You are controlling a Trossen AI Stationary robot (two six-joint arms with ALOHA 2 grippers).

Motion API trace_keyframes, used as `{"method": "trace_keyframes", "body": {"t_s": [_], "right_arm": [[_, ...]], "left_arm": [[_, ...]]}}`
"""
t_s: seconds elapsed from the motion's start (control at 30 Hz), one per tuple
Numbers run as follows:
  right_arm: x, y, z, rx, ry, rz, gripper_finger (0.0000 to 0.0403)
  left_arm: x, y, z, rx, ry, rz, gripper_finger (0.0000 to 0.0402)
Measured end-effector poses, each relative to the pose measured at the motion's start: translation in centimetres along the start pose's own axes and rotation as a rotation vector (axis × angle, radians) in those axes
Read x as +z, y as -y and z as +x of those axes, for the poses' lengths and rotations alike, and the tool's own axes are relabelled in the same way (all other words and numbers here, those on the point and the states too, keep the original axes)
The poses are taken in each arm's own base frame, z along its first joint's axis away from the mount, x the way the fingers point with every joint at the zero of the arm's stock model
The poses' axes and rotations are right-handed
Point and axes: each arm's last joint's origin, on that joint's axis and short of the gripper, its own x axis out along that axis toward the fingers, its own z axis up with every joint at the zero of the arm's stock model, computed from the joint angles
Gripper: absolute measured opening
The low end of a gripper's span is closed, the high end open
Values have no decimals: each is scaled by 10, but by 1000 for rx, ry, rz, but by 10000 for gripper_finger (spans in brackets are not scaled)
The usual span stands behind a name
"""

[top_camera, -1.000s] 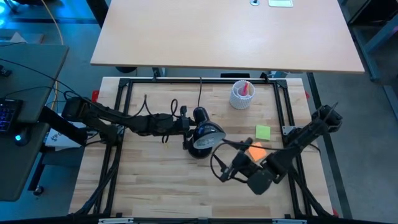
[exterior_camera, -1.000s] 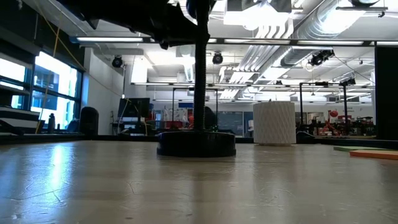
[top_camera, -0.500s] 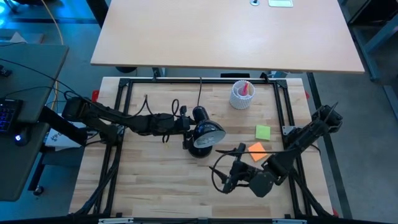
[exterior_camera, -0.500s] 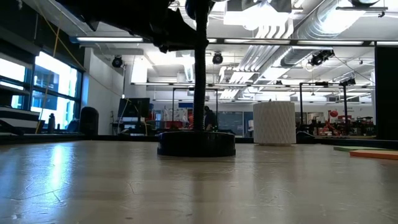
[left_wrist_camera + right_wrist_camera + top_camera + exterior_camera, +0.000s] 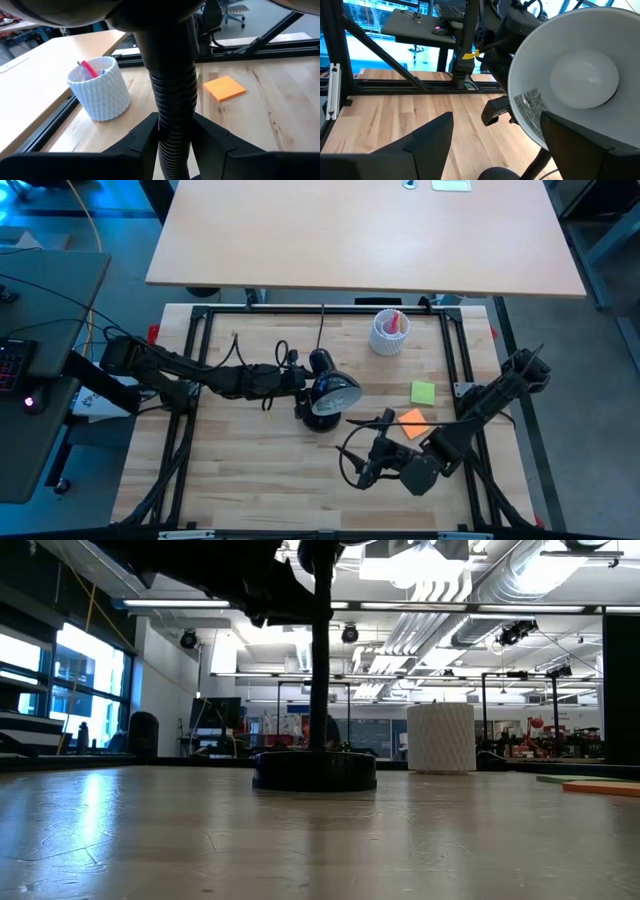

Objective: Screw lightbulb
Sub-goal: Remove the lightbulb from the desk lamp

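The wooden tabletop [image 5: 250, 470] fills the lower half of the high view, framed by black rails. A black desk lamp [image 5: 322, 395] is seen near the middle of that view, and its round base [image 5: 314, 771] and upright stem are shown at centre in the low view.

The left arm is stretched in from the left edge of the high view, and the left tool [image 5: 300, 378] is placed at the lamp's neck. In the left wrist view its two dark fingers [image 5: 142, 137] are part open around the ribbed flexible neck [image 5: 172, 107], one on each side.

The right arm is brought in from the right edge of the high view, and the right tool [image 5: 368, 465] is held below and to the right of the lamp, apart from it. In the right wrist view its fingers [image 5: 432, 132] are spread wide with nothing between them.

The lamp's shade [image 5: 560, 75] fills the upper right of the right wrist view, white inside, and the lightbulb [image 5: 584, 80] is seated in its middle, facing the camera.

A white ribbed cup [image 5: 389, 332] with a red item in it is set above and to the right of the lamp in the high view. A green note pad [image 5: 423, 392] and an orange note pad [image 5: 413, 421] lie to the right of the lamp.
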Motion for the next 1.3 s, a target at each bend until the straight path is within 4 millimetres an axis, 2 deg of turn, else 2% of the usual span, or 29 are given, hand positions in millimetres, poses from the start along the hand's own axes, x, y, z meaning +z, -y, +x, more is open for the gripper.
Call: {"method": "trace_keyframes", "body": {"t_s": [0.13, 0.4, 0.57, 0.93, 1.1, 1.3], "right_arm": [[0, 0, 0, 0, 0, -15, 298], [0, 0, 0, 2, 0, -17, 298], [0, 1, 3, 5, -3, 17, 298], [-2, 9, 14, -19, -28, 8, 298], [-2, 11, 18, -14, -33, 11, 298], [-2, 11, 18, -13, -33, 17, 298]], "left_arm": [[0, 2, 0, -7, -5, -7, 121], [-1, 2, -1, -8, -12, -18, 204], [3, -2, -12, -16, -57, 58, 243], [17, -17, -56, -22, -138, 93, 251], [14, -21, -63, 19, -191, 84, 251], [1, -23, -68, 88, -332, 114, 251]]}}
